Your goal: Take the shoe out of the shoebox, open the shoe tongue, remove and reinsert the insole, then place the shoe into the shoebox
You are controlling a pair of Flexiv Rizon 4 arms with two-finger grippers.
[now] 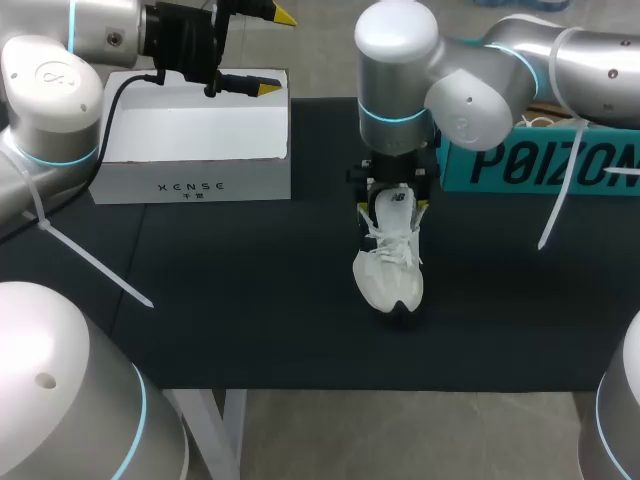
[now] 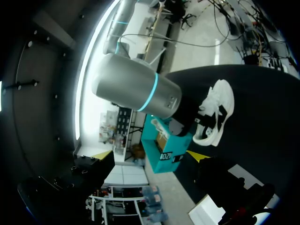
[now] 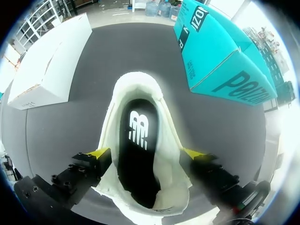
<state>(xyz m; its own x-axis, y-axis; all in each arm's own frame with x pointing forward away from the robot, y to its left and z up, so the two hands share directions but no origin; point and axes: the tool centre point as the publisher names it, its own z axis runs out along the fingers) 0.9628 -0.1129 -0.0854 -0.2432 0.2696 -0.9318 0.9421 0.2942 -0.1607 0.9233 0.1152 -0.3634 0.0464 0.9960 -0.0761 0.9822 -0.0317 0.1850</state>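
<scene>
A white shoe (image 1: 390, 268) lies on the black mat (image 1: 250, 300) near the middle of the table, toe towards the front edge. My right gripper (image 1: 395, 203) hangs over its heel end. In the right wrist view the gripper (image 3: 146, 153) is open, one yellow tip on each side of the shoe (image 3: 161, 187). The black insole (image 3: 136, 140) lies inside the shoe's opening. My left gripper (image 1: 277, 53) is open and empty, held high over the white shoebox (image 1: 195, 150) at the back left. From the left wrist view the shoe (image 2: 218, 110) shows far ahead under my right arm (image 2: 136, 89).
A teal box (image 1: 540, 165) stands at the back right, close behind my right arm; it also shows in the right wrist view (image 3: 220, 56). White cable ties hang from both arms over the mat.
</scene>
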